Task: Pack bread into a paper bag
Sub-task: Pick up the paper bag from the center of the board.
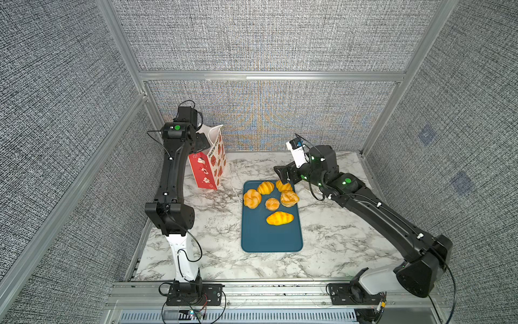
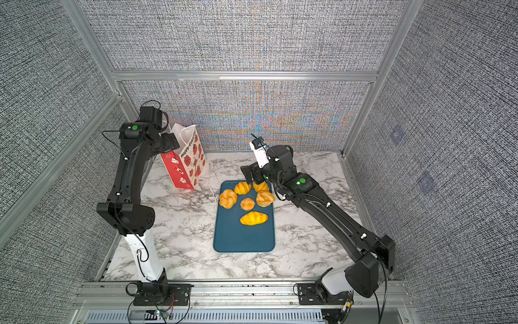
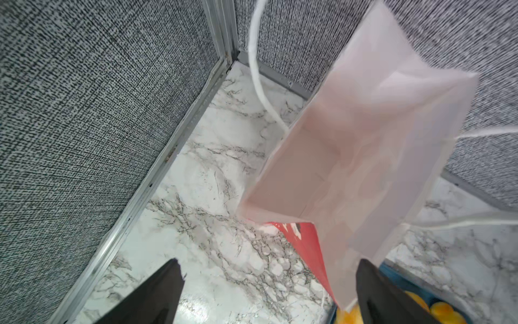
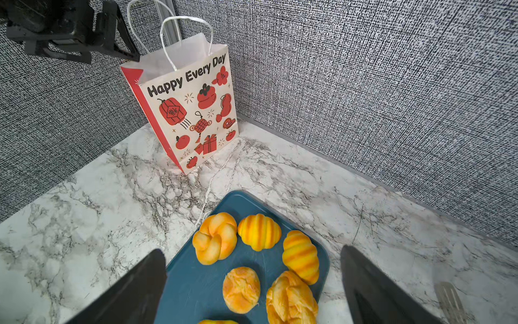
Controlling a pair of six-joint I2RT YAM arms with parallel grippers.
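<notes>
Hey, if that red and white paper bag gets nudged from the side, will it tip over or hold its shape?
Likely tips easily: the paper bag stands tall on a narrow base, and the left wrist view shows it empty, so light. Its thin paper walls would probably buckle rather than push back.

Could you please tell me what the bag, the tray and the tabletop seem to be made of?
The paper bag looks like matte paper: creased white walls and a printed front. The tray seems to be moulded plastic, matte teal, with rounded corners and a raised rim. The tabletop has a marble pattern with some sheen; real stone or printed laminate, I cannot tell.
</notes>
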